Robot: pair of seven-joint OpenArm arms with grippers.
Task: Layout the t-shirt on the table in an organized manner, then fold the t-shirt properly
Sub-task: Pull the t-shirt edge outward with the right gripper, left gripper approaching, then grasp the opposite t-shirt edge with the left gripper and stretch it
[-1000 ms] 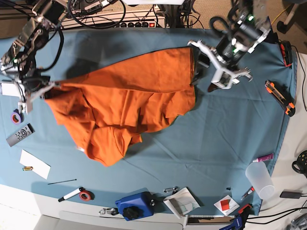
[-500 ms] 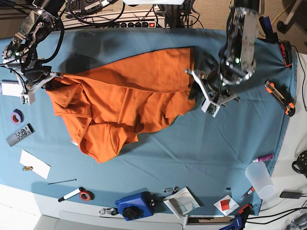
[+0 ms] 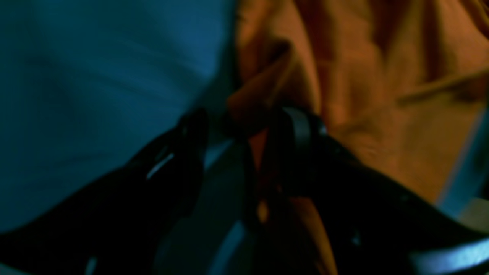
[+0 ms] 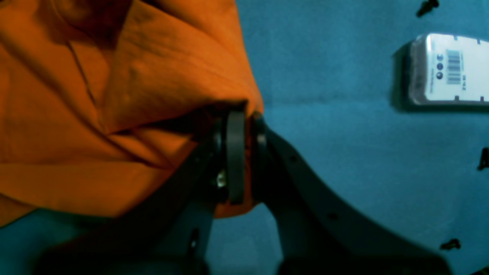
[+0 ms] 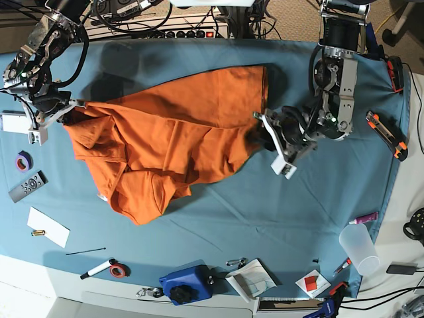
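Left gripper (image 3: 244, 126) is part open at a fold of the t-shirt (image 3: 363, 76)

Right gripper (image 4: 238, 130) is clamped on a hem corner

From the base view, the shirt lies bunched between both arms on the table (image 5: 218, 218)

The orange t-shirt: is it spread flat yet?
No. The t-shirt lies crumpled, its lower part bunched in overlapping folds on the table.
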